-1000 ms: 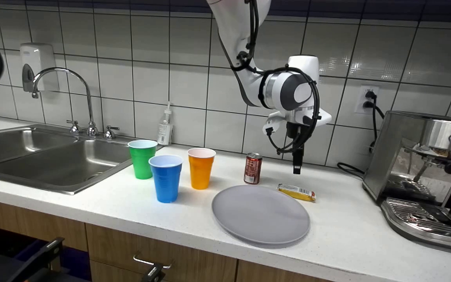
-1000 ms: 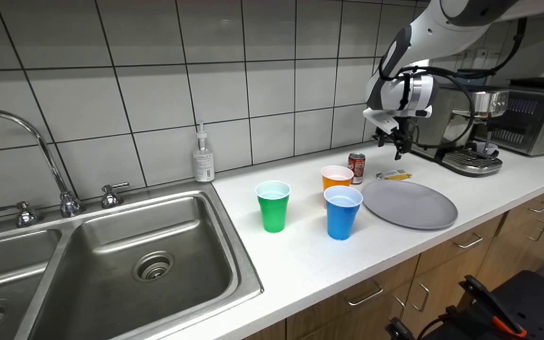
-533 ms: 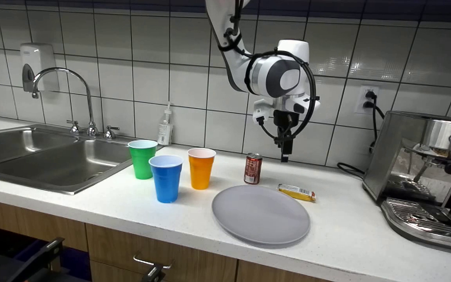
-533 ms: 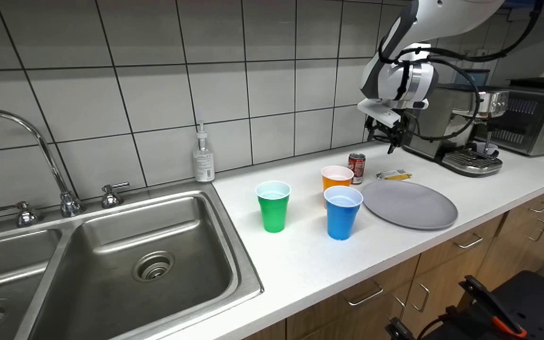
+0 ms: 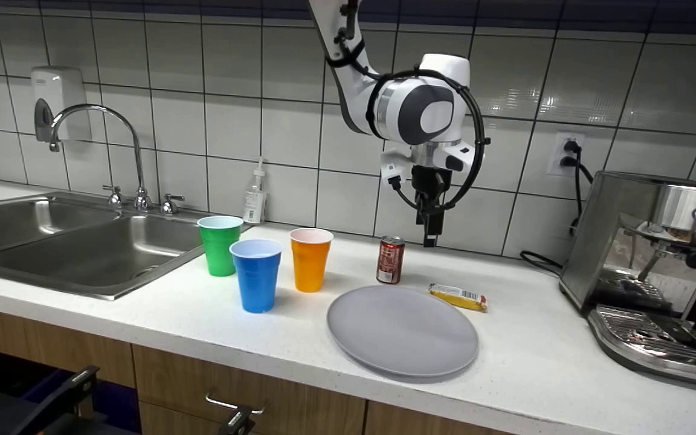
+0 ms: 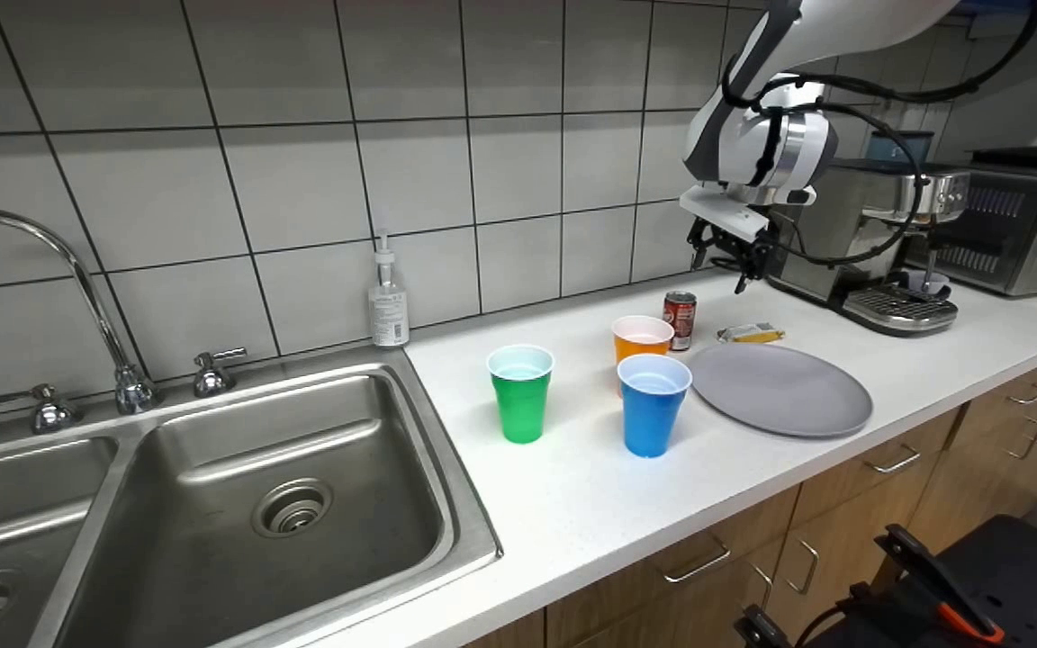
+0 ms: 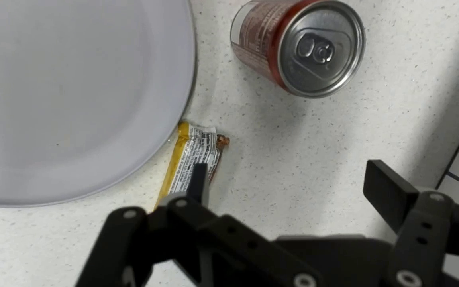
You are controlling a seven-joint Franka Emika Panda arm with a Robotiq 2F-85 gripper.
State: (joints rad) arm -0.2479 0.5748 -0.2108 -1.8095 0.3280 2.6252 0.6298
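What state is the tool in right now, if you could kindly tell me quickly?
Tool: open, with nothing between its fingers.

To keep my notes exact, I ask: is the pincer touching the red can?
Apart: in the wrist view, speckled counter shows between the red can and the open pincer.

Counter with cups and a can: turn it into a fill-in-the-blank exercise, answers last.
Of the coloured cups, the ____ one is nearest the sink.
The ____ one stands nearest the counter's front edge.
The can is not lying down but standing ____.
The gripper is not shut but ____.
Missing words: green; blue; upright; open.
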